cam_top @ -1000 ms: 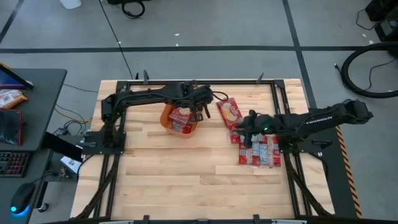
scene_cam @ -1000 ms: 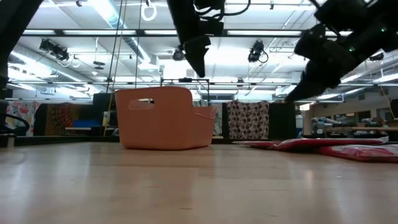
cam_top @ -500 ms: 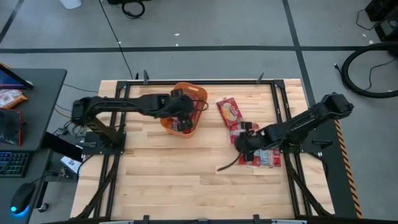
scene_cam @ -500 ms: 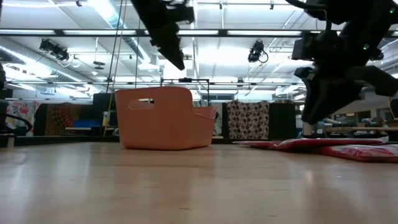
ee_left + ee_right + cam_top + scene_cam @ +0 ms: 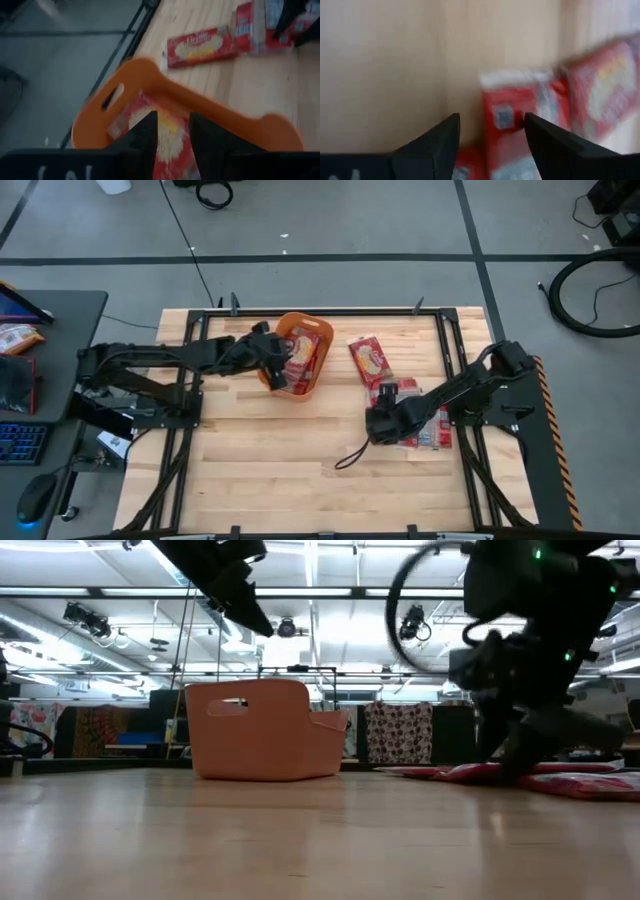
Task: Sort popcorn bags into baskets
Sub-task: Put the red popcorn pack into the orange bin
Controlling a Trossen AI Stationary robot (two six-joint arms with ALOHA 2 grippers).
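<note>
The orange basket (image 5: 318,328) (image 5: 265,730) stands at the table's far middle with red popcorn bags (image 5: 300,355) (image 5: 132,117) lying in it. My left gripper (image 5: 272,372) (image 5: 172,122) hovers open above the basket's left rim, with nothing between its fingers. One bag (image 5: 368,360) (image 5: 200,46) lies flat to the right of the basket. More bags form a flat pile (image 5: 420,420) (image 5: 560,778) at the right. My right gripper (image 5: 372,425) (image 5: 492,125) is partly open and low at the pile's left edge, a bag (image 5: 507,117) just beyond its fingers.
A dark cable (image 5: 350,455) from my right arm hangs in the air near the pile. Black frame rails (image 5: 450,350) run along the table's edges. Bare wood (image 5: 290,470) fills the near half. A desk with a keyboard (image 5: 20,442) stands off the table's left.
My left gripper has drawn back from over the basket's right side toward the table's left edge and risen. My right gripper has gone down and toward the table's near-left, to the left edge of the bag pile. The basket and bags have stayed put.
</note>
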